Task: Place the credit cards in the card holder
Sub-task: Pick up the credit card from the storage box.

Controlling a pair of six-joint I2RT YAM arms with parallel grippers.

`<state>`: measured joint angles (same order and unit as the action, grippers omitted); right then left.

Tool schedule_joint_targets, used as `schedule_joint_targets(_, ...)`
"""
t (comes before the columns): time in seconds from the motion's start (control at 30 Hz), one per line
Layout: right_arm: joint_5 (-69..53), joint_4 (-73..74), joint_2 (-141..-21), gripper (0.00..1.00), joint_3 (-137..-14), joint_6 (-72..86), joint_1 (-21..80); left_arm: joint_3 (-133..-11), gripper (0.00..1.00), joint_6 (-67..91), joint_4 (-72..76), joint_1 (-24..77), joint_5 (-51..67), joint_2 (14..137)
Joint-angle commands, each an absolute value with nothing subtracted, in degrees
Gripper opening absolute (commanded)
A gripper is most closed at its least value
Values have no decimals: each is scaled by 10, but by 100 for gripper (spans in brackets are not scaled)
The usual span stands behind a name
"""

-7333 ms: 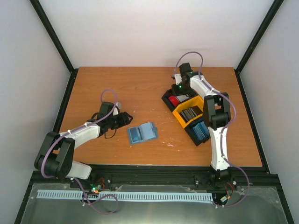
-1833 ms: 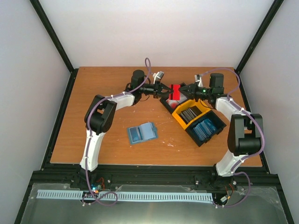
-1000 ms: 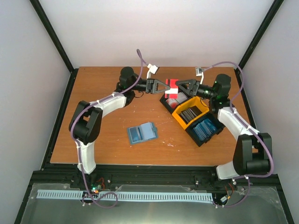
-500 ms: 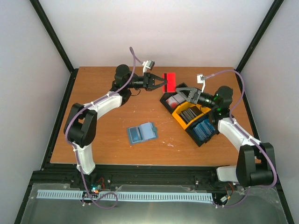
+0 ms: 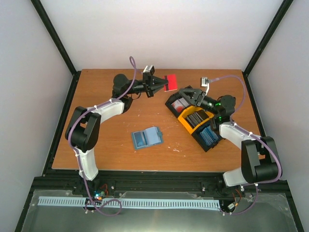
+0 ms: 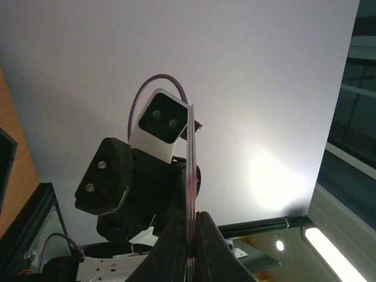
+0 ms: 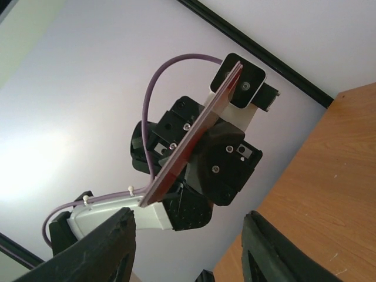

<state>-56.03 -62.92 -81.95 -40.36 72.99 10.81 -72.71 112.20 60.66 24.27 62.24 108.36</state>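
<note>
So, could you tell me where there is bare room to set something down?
Bare tabletop along the near edge before the card holder, and between it and the tray. The tray's far end is crowded by the right tool.

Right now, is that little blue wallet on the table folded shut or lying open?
Open: the card holder lies spread flat, its two halves showing side by side.

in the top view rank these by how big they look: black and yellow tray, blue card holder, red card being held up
1. black-and-yellow tray
2. card holder
3. red card, smallest even though it is raised nearer the camera
</note>
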Motion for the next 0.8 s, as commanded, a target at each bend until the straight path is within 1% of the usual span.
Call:
schedule_joint_targets(0.0,-552,-603,-819,46,-427,706,129,-732,1,1186,663,242,609,1061)
schedule_joint_targets(0.03,-551,-588,-819,44,-433,698,133,-730,1,1187,663,242,607,1060)
schedule_joint_targets(0.17,-550,-569,-817,43,-443,687,135,-726,1,1185,661,242,607,1059)
schedule_joint_targets(0.5,-534,-516,-807,42,-455,662,135,-716,1,1163,651,242,613,1049)
schedule_joint_targets(0.77,-537,-517,-797,42,-459,661,135,-708,1,1131,618,242,615,1039)
